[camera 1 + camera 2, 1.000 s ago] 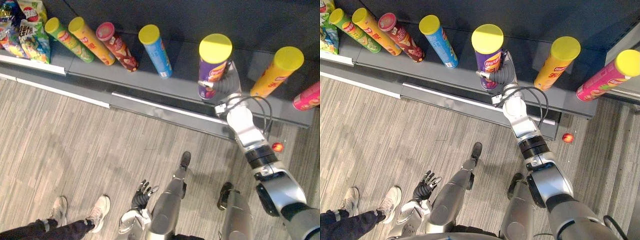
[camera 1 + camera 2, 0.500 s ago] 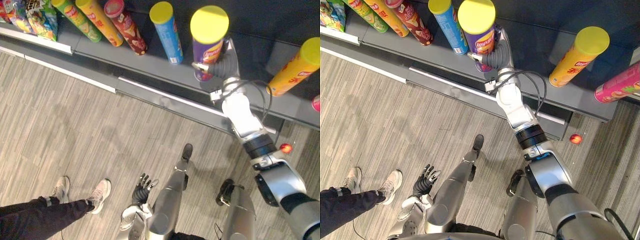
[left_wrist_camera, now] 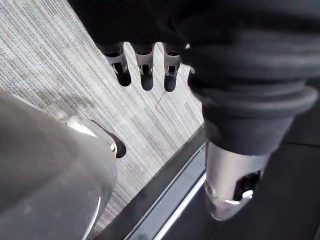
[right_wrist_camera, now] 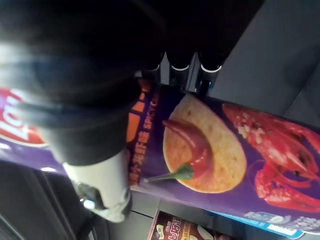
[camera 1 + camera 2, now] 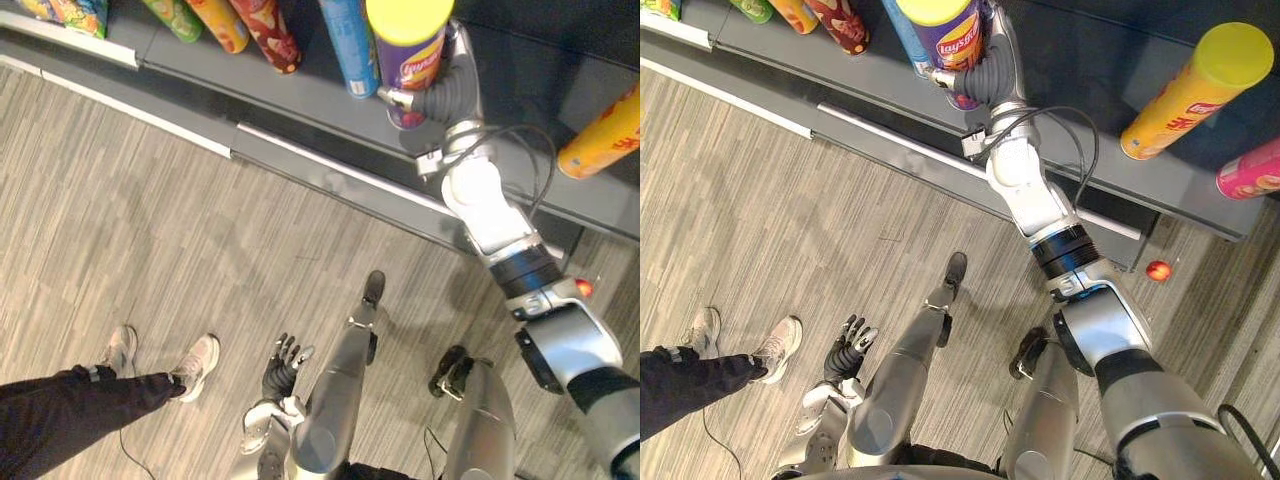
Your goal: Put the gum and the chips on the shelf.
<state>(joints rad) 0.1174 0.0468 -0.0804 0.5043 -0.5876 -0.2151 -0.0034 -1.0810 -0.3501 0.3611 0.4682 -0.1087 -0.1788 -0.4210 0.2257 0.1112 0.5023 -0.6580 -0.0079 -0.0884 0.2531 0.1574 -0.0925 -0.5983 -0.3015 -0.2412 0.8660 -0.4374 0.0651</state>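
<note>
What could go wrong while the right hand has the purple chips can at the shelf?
1. The purple chips can stands close beside the blue can; a sideways nudge could topple that one.
2. The right hand is curled round the can, and I cannot tell whether its base sits flat on the shelf. Released too early, the tall can may tip.
3. A person's legs are on the floor nearby, should anything roll off.

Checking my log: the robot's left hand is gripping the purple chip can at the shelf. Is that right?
Not quite: the right hand grips the purple chip can at the shelf, as the left eye view shows. The left hand hangs low over the floor, holding nothing.
</note>
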